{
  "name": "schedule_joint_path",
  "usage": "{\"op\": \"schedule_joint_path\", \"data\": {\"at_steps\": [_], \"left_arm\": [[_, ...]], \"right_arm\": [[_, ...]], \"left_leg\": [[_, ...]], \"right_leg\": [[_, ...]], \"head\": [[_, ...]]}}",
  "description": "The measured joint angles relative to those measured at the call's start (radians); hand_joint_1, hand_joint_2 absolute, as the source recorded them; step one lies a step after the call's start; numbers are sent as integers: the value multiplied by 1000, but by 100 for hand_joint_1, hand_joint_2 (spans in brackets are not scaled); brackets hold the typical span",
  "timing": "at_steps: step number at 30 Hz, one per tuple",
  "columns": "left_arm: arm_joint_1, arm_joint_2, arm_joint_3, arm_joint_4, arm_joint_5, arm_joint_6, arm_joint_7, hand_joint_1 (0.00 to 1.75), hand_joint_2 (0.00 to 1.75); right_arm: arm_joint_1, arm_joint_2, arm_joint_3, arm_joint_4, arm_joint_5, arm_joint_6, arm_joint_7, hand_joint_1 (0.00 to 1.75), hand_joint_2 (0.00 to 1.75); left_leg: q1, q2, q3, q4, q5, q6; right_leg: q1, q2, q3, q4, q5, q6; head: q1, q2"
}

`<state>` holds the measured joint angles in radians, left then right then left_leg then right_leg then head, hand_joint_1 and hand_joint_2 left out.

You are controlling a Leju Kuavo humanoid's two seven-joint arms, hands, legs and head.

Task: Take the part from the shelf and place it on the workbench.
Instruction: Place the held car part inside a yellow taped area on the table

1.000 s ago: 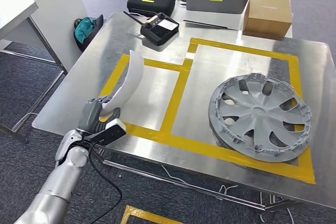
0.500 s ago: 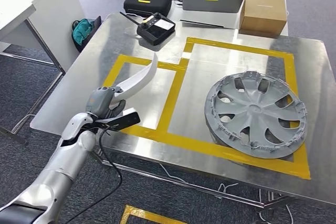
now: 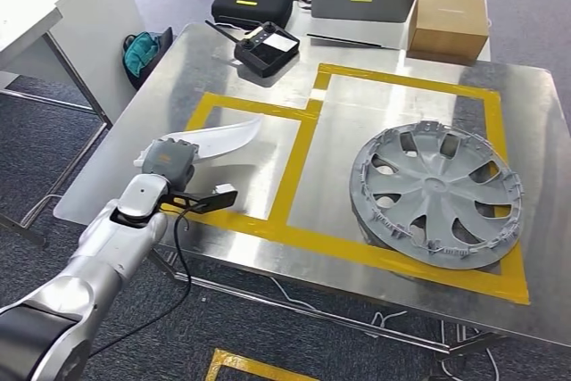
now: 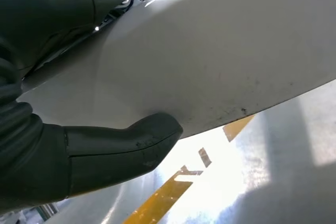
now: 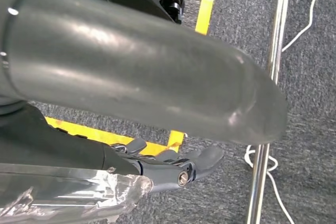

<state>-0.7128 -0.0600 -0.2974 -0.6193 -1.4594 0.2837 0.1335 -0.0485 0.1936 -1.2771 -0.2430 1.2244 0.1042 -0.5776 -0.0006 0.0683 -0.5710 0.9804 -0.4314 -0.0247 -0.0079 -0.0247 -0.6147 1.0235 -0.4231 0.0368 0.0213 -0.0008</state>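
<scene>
White curved part (image 3: 219, 138) is held low above the workbench (image 3: 336, 144).

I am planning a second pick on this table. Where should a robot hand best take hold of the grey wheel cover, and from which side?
Probably at the rim of the grey wheel cover nearest the table's front edge, coming from the robot's side. It lies flat inside the yellow tape frame, so its face offers no hold, while the open slots beside the rim let fingers hook under.

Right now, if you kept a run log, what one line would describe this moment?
left robot hand: holds white part | part: low over left taped box on workbench | wheel cover: in right box | release: not yet
</scene>
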Motion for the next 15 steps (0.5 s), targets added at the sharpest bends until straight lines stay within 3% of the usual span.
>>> {"op": "schedule_joint_path", "data": {"at_steps": [7, 11, 14, 15], "left_arm": [[-16, -2, -19, 52, -12, -5, 1, 173, 175], [-22, -2, -24, 68, -13, -8, 3, 0, 175], [-26, -7, -29, 77, -15, -12, 6, 0, 175], [-27, -9, -30, 79, -15, -12, 5, 0, 131]], "right_arm": [[1, 0, 6, 6, 5, 0, 4, 0, 0], [1, 0, 10, 7, 5, 0, 6, 0, 0], [1, 0, 12, 8, 7, 0, 6, 0, 0], [1, 1, 12, 8, 7, -1, 7, 0, 0]], "left_leg": [[0, 0, 0, 0, 0, 0], [0, 0, 0, 0, 0, 0], [0, 0, 0, 0, 0, 0], [0, 0, 0, 0, 0, 0]], "right_leg": [[0, 0, 0, 0, 0, 0], [0, 0, 0, 0, 0, 0], [0, 0, 0, 0, 0, 0], [0, 0, 0, 0, 0, 0]], "head": [[0, 0], [0, 0], [0, 0], [0, 0]]}}
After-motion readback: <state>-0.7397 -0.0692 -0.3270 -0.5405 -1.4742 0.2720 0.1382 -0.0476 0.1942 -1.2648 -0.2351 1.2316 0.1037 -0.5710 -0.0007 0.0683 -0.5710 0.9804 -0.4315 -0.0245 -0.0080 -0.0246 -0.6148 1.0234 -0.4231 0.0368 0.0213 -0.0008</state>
